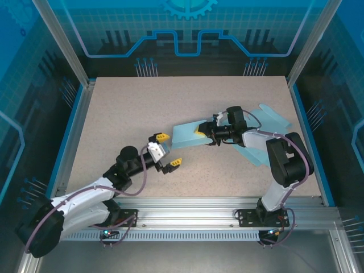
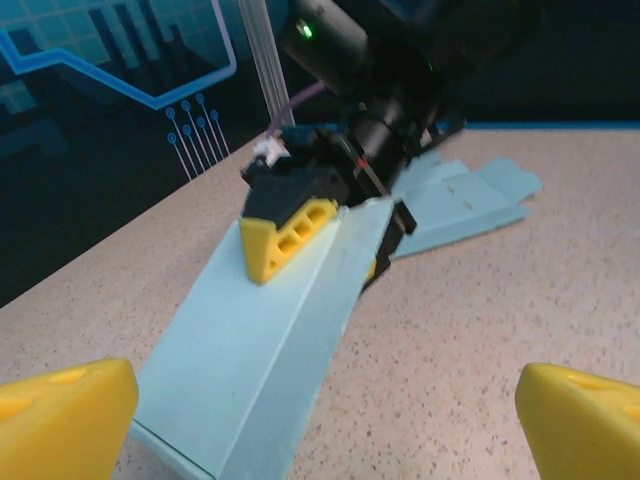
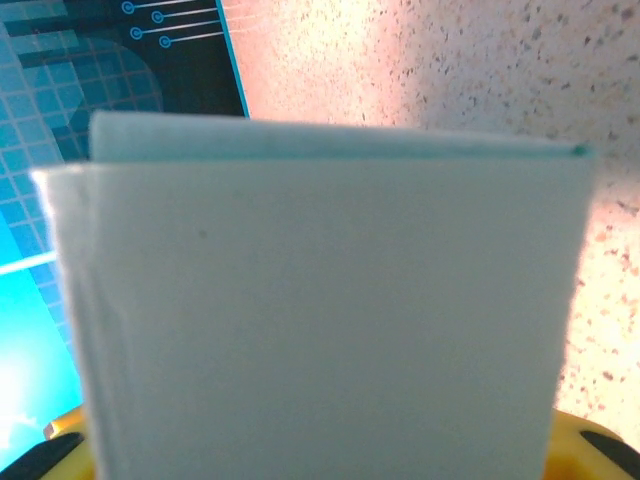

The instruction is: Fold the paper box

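The paper box [image 1: 185,135], mid-table, is clamped at a lifted panel by the right gripper [image 1: 200,131], the fold is judged under way, and the wide-open left gripper [image 1: 169,149] is next required at the panel's free end.

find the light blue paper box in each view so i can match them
Top external: paper box right of centre, pinched by the right end effector.
Left wrist: paper box runs from bottom left up to centre.
Right wrist: paper box spans the middle and bottom.
Shared landmark: the speckled table.
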Tool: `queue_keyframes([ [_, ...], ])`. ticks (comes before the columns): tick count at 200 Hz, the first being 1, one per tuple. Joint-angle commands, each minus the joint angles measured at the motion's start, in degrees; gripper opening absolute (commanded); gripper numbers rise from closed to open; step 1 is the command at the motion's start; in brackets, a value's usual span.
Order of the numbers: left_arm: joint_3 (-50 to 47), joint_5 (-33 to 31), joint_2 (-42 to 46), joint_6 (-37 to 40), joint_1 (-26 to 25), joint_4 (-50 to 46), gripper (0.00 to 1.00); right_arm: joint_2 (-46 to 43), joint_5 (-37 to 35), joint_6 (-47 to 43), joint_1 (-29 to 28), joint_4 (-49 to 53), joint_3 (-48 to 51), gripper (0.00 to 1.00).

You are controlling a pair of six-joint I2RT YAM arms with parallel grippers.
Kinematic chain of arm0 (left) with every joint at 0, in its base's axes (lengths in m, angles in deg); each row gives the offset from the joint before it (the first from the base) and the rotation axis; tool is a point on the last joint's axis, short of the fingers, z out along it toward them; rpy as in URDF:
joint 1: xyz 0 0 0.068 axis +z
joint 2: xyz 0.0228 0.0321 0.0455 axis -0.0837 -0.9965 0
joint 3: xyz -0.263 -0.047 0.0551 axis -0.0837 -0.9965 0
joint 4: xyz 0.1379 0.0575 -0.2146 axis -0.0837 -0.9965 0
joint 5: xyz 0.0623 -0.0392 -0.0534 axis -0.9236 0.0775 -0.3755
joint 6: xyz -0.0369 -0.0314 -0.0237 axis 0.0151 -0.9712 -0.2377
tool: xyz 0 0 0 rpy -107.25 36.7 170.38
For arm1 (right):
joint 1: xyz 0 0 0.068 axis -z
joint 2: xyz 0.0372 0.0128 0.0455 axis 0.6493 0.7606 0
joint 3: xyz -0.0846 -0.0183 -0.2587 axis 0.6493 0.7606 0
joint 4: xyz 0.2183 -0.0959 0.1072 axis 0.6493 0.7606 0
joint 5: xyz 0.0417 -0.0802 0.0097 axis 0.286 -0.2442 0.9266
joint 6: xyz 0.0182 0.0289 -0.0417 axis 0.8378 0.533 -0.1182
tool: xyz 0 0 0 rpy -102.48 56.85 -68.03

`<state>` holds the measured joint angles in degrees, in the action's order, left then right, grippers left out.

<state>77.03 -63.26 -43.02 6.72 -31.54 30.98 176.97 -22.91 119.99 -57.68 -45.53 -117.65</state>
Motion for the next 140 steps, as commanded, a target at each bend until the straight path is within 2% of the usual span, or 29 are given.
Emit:
queue_keyframes([
  [1, 2.5, -7.1, -1.7, 12.1, -2.1, -4.8, 0.99, -3.1, 1.9, -1.0, 0.4, 6.7, -2.0, 0.35],
  [29, 6.3, -11.4, -5.8, 16.8, -3.8, -10.4, 0.99, -4.7, 1.3, -0.9, 0.2, 8.2, -1.6, 0.35],
  [46, 7.1, -15.1, -8.6, 18.5, -4.4, -8.0, 0.99, -5.3, 1.0, -0.9, -0.2, 8.7, -1.5, 0.35],
  [140, 13.3, -26.7, -22.3, 25.4, -7.4, -2.6, 0.98, -5.2, 0.6, -0.1, -1.9, 8.9, -2.4, 0.35],
])
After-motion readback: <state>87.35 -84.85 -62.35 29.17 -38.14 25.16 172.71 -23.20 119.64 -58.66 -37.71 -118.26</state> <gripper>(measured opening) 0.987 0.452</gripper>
